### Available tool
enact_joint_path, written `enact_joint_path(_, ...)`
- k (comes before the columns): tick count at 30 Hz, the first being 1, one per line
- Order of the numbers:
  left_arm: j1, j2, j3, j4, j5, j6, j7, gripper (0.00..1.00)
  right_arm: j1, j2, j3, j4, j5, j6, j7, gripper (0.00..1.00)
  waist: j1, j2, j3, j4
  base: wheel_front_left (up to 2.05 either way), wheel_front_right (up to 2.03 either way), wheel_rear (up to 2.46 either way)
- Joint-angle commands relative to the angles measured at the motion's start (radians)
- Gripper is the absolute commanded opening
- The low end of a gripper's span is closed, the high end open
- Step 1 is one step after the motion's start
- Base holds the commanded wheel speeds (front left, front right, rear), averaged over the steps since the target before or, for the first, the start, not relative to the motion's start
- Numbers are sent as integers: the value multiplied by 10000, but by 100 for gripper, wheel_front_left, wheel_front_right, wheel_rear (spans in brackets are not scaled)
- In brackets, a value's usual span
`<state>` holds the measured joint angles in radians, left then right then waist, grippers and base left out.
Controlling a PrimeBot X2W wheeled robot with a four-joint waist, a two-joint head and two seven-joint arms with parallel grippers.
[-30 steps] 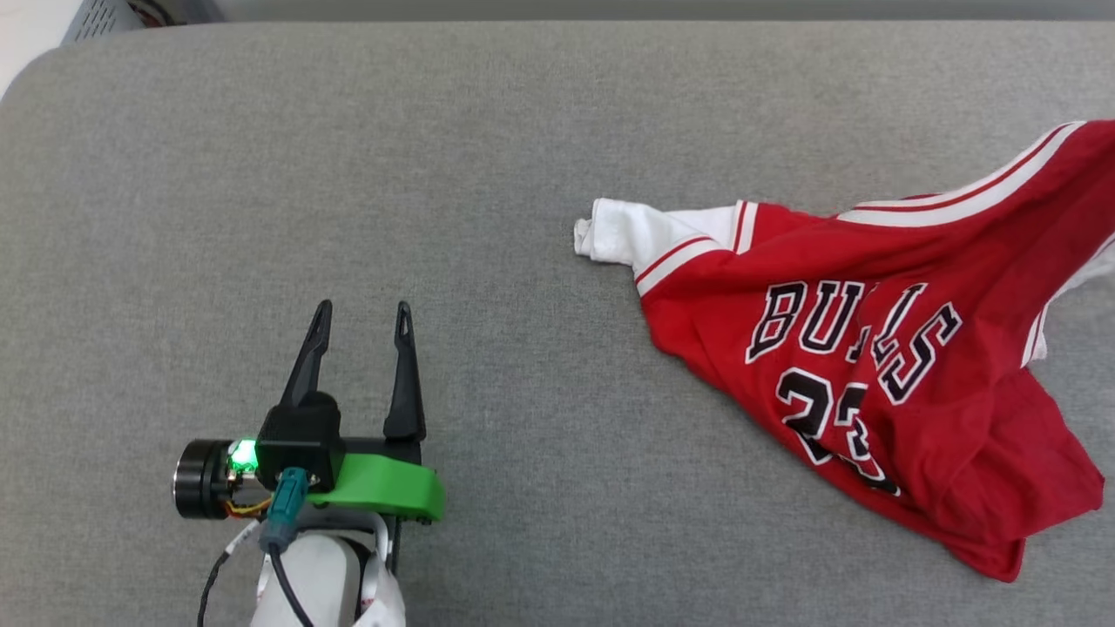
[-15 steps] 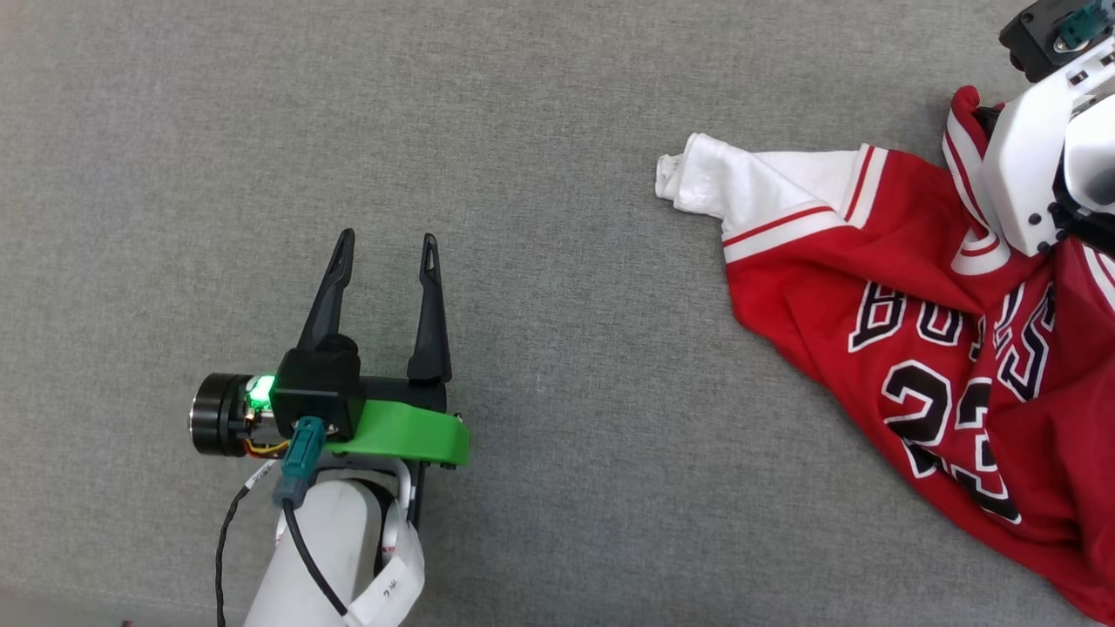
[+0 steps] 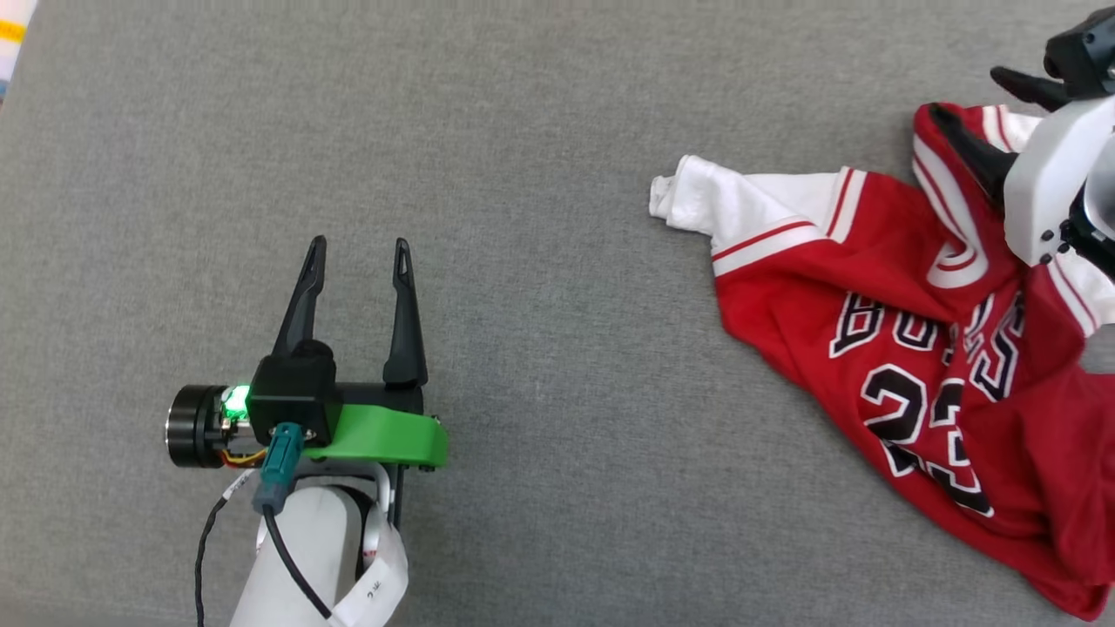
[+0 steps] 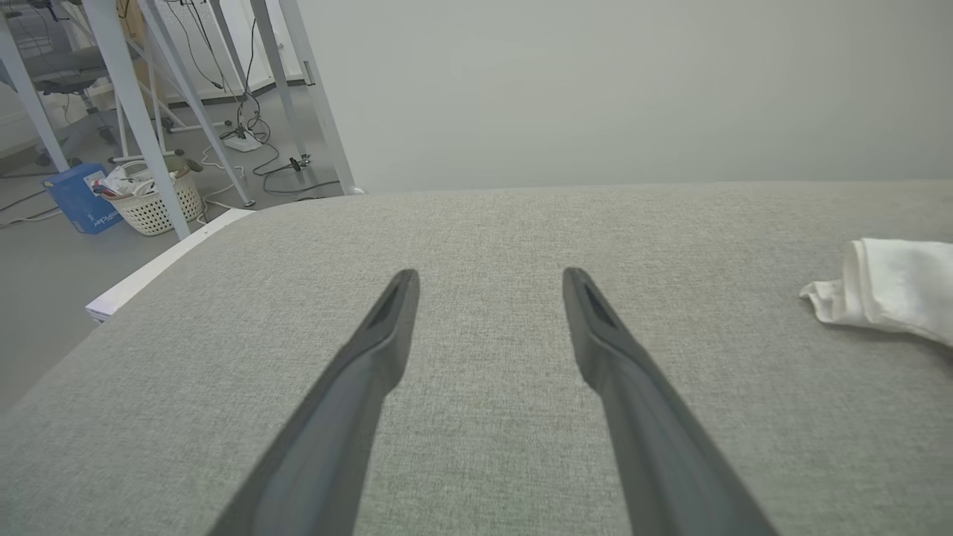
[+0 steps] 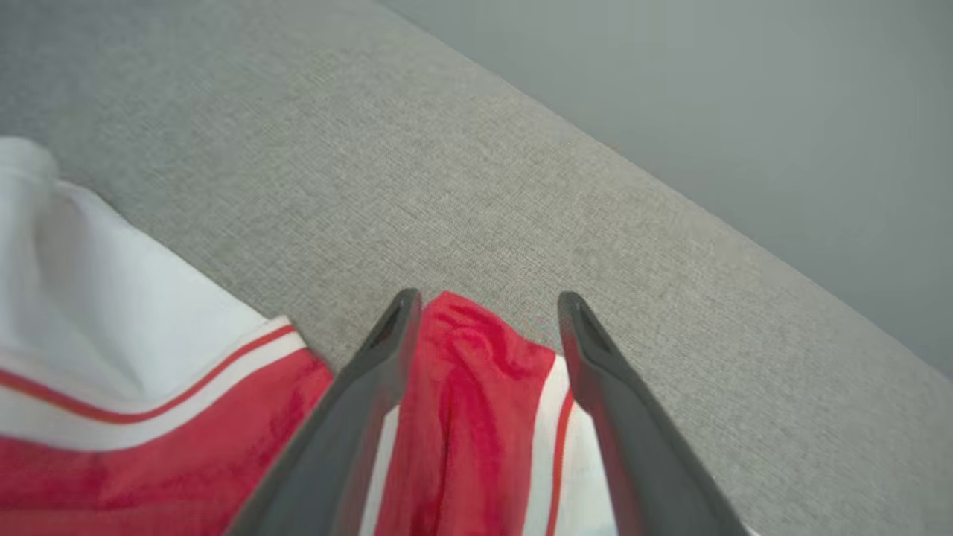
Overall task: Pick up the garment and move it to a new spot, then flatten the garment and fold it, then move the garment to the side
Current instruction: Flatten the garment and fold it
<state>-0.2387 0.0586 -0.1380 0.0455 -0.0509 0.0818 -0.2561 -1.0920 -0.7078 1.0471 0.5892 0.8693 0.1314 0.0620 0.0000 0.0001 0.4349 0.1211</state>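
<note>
Garment [image 3: 871, 287] crumpled on grey tabletop [image 3: 557, 131] at 3 o'clock of head view, white sleeve [image 3: 740, 205] pointing toward 9. Right end effector [image 5: 488, 298] at 2 o'clock, released, fingers spread astride a raised red edge of it. Left end effector [image 3: 360, 242] at 8 o'clock, released, above bare tabletop, well apart from garment.

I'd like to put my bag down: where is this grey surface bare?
Bare room: the wide stretch between the left gripper and the white sleeve, and everything beyond the left gripper. Crowded: the right side, where the crumpled shirt lies with the right gripper open around a fold.
</note>
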Motion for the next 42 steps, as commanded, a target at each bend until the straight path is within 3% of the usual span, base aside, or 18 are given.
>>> enact_joint_path(1, 124, 85, 63, -54, 79, -85, -57, 100, 303, -61, -135, -132, 81, -7, -614, 100, 0, -1, -585, -450, 0, 0, 0)
enact_joint_path(9, 123, 428, 292, -101, 91, -407, -57, 100, 1664, 112, -1552, -657, -525, -7, -2961, 100, 0, -1, -1360, -1026, 0, 0, 0)
enact_joint_path(14, -81, 715, 366, -43, 19, -806, -57, 100, 3020, 653, -3275, -1128, -1532, -7, -3222, 100, 0, -1, -1778, -1333, 0, 0, 0)
enact_joint_path(18, -517, 984, 360, 169, -139, -1306, -57, 100, 4562, 1272, -5213, -2169, -2611, -7, -3233, 100, 0, -1, -1986, -1533, 0, 0, 0)
enact_joint_path(25, -2397, 1783, -382, 1179, -395, -2004, 516, 100, 7201, 2351, -7488, -3835, -3991, -7, -3236, 100, 0, -1, -2134, -1788, 0, 0, 0)
enact_joint_path(30, -4163, 2384, -1883, 1846, -1496, -2116, 2248, 100, 8398, 2924, -8289, -4762, -4542, -7, -3055, 100, 0, -1, -2083, -1963, 0, 0, 0)
enact_joint_path(36, -6080, 3200, -4693, 2175, -4220, -2122, 5382, 100, 9132, 3419, -8820, -5690, -4982, -7, -2661, 100, 0, -1, -1904, -2249, 0, 0, 0)
enact_joint_path(42, -7788, 3689, -7163, 2350, -6276, -2123, 7881, 100, 9102, 3630, -8937, -6202, -5193, -7, -2422, 100, 0, -1, -1340, -2533, 0, 0, 0)
